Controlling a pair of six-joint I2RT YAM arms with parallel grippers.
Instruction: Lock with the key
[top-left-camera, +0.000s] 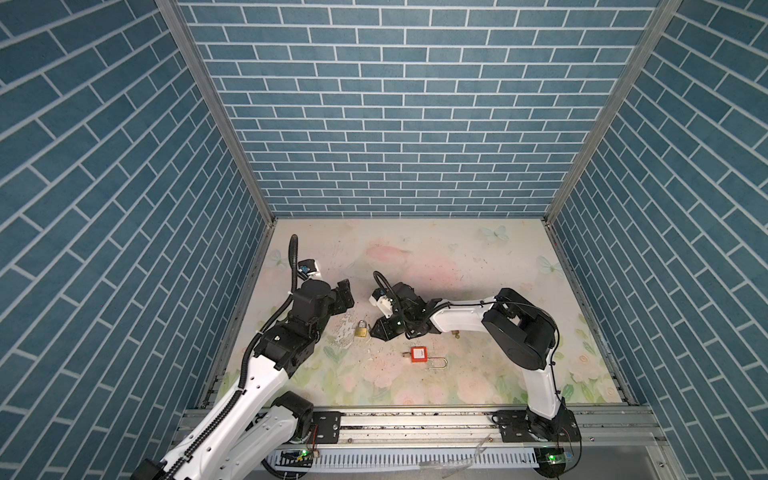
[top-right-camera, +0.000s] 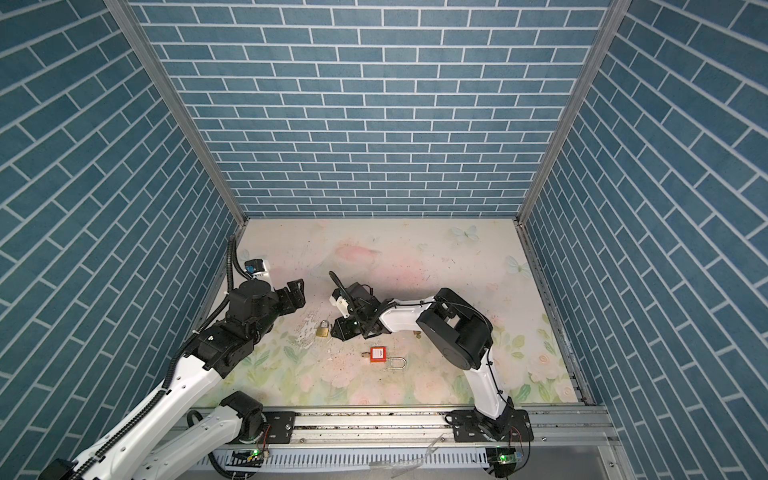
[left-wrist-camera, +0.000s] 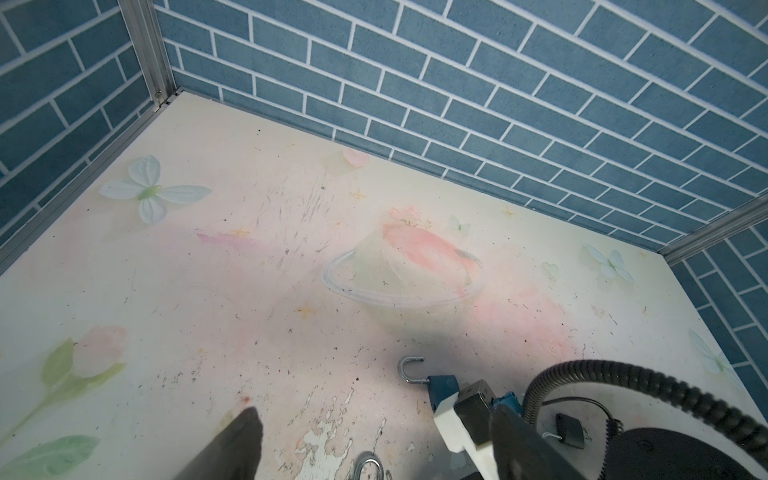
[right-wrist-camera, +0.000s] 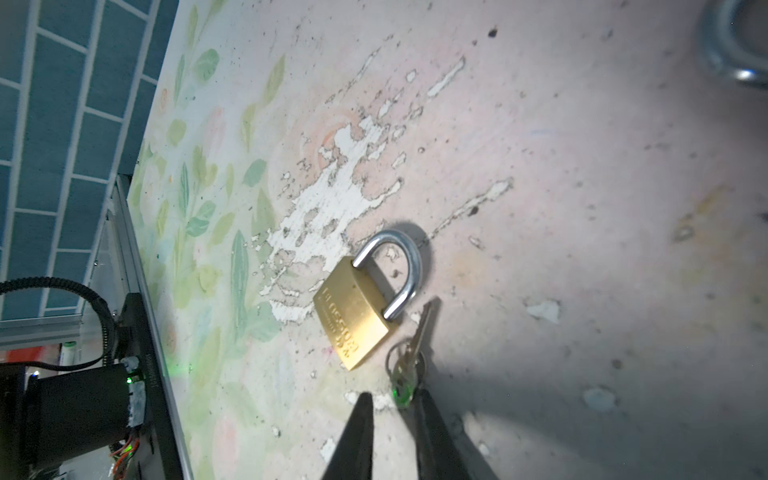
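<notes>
A brass padlock (right-wrist-camera: 353, 316) lies flat on the floral table (right-wrist-camera: 582, 208), left of centre in both top views (top-left-camera: 361, 329) (top-right-camera: 323, 330). Both legs of its steel shackle (right-wrist-camera: 409, 257) meet the body. A small key (right-wrist-camera: 417, 332) on a ring lies on the table right beside the lock, its blade pointing along the shackle. My right gripper (right-wrist-camera: 395, 405) (top-left-camera: 374, 330) sits low just behind the key, jaws slightly apart with nothing between them; one fingertip (right-wrist-camera: 419, 401) is at the key ring. My left gripper (left-wrist-camera: 374, 415) (top-left-camera: 344, 297) hovers wide open beyond the lock.
A red padlock (top-left-camera: 419, 354) with a long shackle lies nearer the front. A blue padlock (left-wrist-camera: 442, 384) with an open shackle and a small black padlock (left-wrist-camera: 569, 430) lie by the right wrist. Peeled white patches (right-wrist-camera: 332, 199) mark the table. Brick walls enclose three sides.
</notes>
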